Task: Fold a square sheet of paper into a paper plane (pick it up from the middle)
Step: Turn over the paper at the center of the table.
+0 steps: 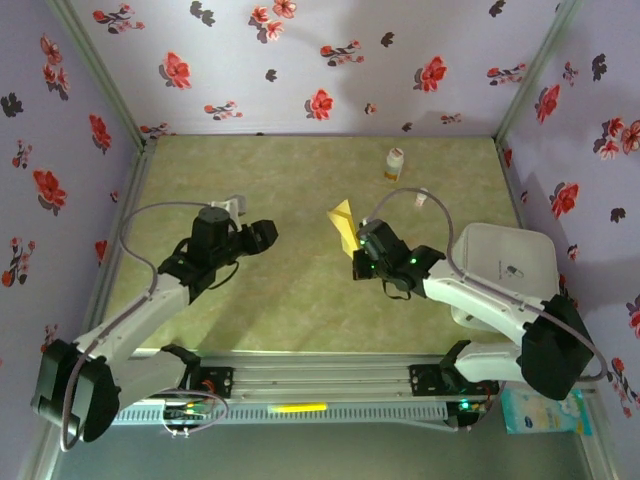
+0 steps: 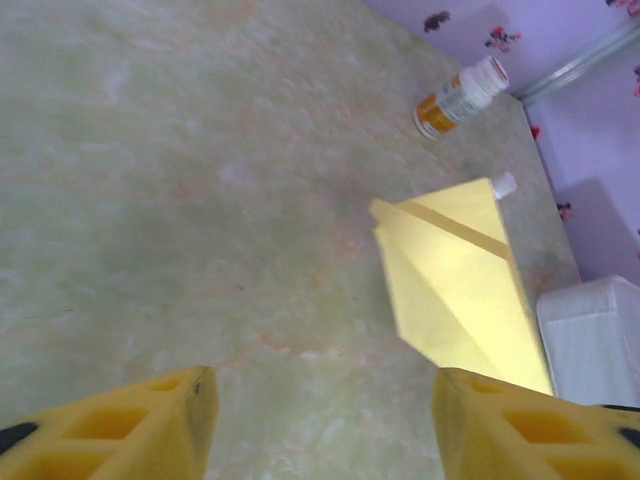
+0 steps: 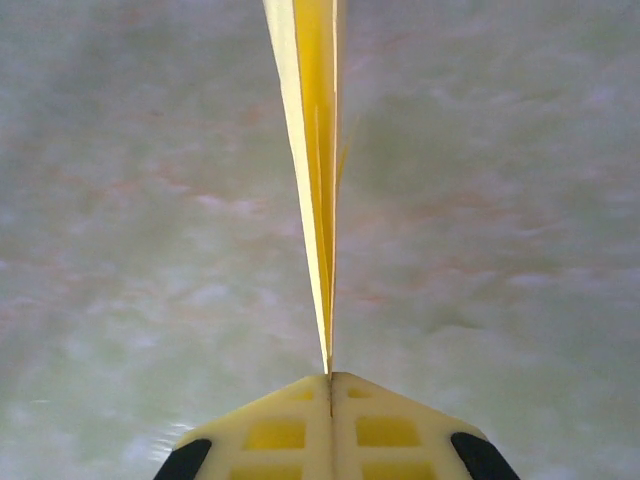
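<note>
Centre frame, the right claw point(image 3: 330, 378) pinches the light, limp paper plane point(image 3: 315, 150) by its creased edge, likely its firmest hold; the left claw point(image 2: 325, 400) gapes empty.

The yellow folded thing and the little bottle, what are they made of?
The plane looks like thin paper, matte pale yellow. It has sharp creases, and the right wrist view shows thin stacked layers edge-on. The bottle is probably plastic, smooth and slightly glossy, with a white cap and an orange label. It is too small to be sure.
</note>
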